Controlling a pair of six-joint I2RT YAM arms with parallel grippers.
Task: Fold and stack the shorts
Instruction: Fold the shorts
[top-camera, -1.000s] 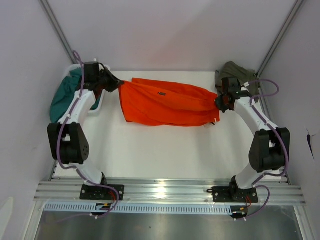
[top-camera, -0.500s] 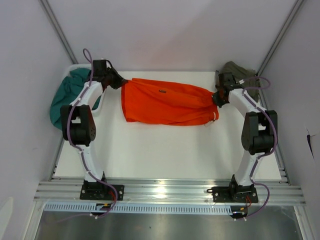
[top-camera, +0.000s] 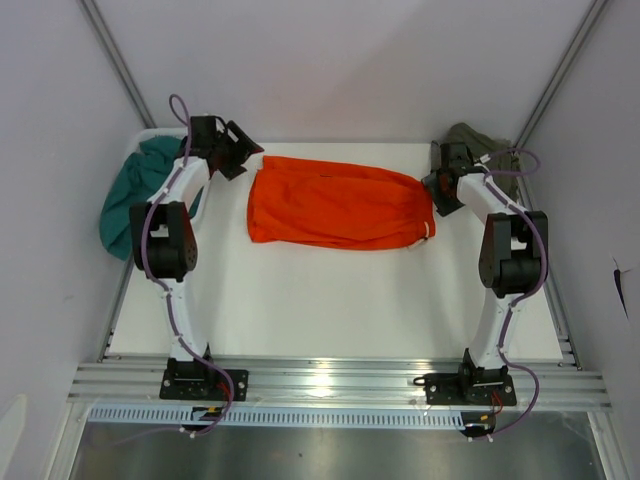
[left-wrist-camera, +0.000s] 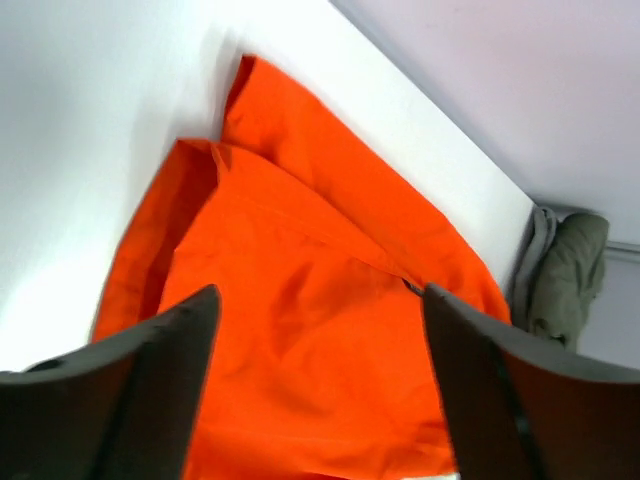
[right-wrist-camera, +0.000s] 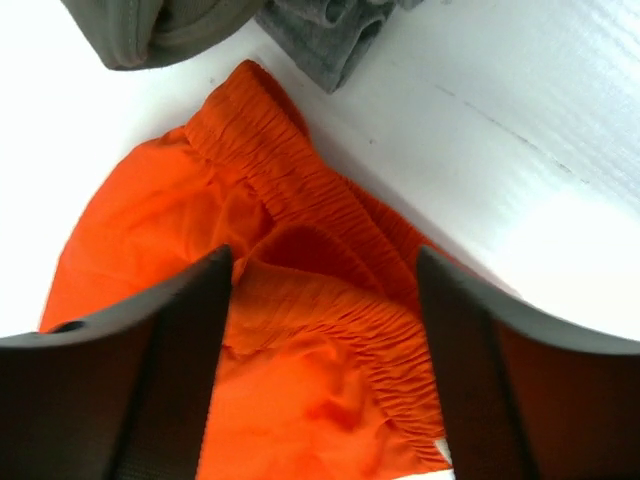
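Orange shorts (top-camera: 335, 205) lie flat at the worktop's (top-camera: 330, 300) far side; left gripper (top-camera: 243, 152) spread wide beside one end, right gripper (top-camera: 437, 192) spread wide at the waistband, both holding nothing.

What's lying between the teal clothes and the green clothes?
The orange shorts, lying flat, with the left pincer and right pincer open at their ends. The top view shows it.

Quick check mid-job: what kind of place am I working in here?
Probably an enclosed robot test booth, not a home: plain panel walls, a white table, and a metal mounting rail along its near edge.
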